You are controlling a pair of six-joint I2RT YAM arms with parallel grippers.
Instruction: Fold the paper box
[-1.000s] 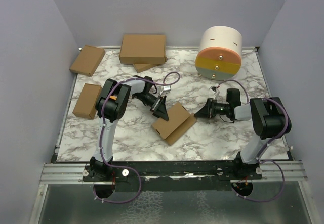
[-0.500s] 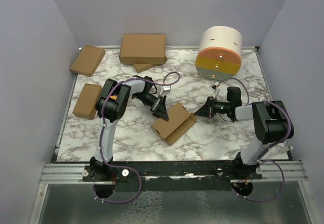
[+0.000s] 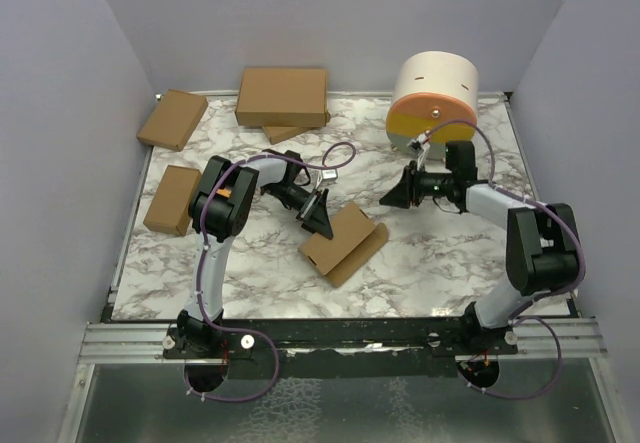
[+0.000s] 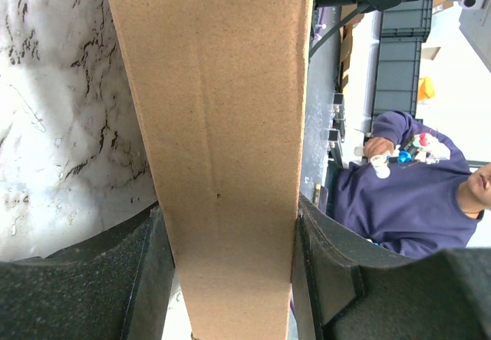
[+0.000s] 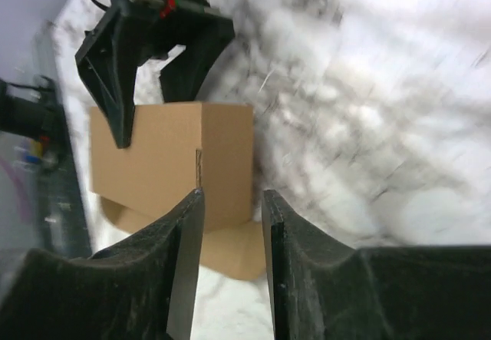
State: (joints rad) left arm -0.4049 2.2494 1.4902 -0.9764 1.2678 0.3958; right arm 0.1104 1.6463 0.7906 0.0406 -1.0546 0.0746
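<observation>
Paper box (image 3: pixel 343 243), a small brown cardboard carton only partly formed, lies at an angle near the middle of the marbled table (image 3: pixel 440 263), between the two arms. One flat panel is spread on the surface along its right side. The left gripper (image 3: pixel 322 221) is clamped across the carton's far end. Its wrist camera shows the cardboard wall filling the gap, with both pads (image 4: pixel 149 278) pressed against it. The right gripper (image 3: pixel 388 201) hangs clear of the paper box, off to its right and in front of a cream drum (image 3: pixel 435 88) with an orange band. Its jaws are parted only narrowly, with nothing between them, and its wrist camera looks past the fingers at the carton and the left gripper beyond.

By its looks the cardboard is light and thin. It should be stiff across the flat panels, ready to bend along the scored creases, and liable to dent under a hard pinch. The matt surface makes slipping unlikely, though so light a carton would probably slide on the smooth table if pushed unheld. The better holds appear to be panel edges and flaps near a crease, with the left gripper steadying the body.
</observation>
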